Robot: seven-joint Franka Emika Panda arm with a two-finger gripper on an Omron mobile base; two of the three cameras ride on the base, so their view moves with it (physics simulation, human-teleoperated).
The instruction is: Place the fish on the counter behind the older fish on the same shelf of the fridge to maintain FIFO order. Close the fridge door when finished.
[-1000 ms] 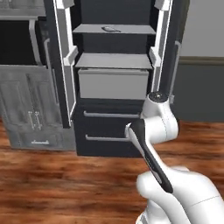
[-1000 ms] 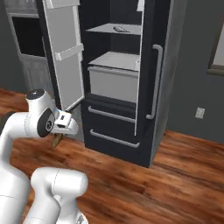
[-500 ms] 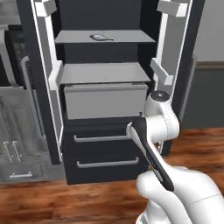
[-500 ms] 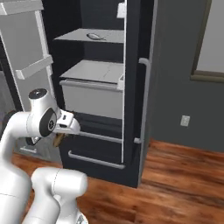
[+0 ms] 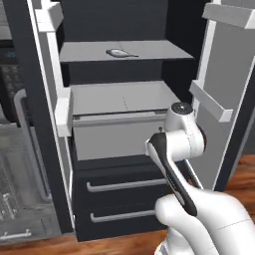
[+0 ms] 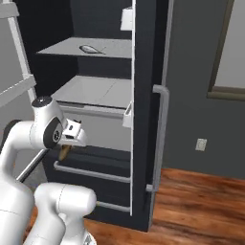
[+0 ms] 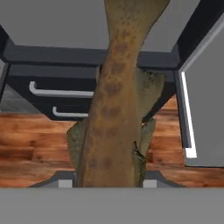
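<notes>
Pincer (image 6: pixel 66 149) clamped shut on the fish (image 7: pixel 114 100), the brown mottled body hanging along the fingers, low in front of the fridge (image 6: pixel 146 95). Over the last second the base has driven closer: both doors now flank the views and the upper shelf (image 5: pixel 149 50) with the older fish (image 5: pixel 118 52) sits larger, so the carry looks near done and the lift to shelf height comes next. No brands, labels or writing readable.
</notes>
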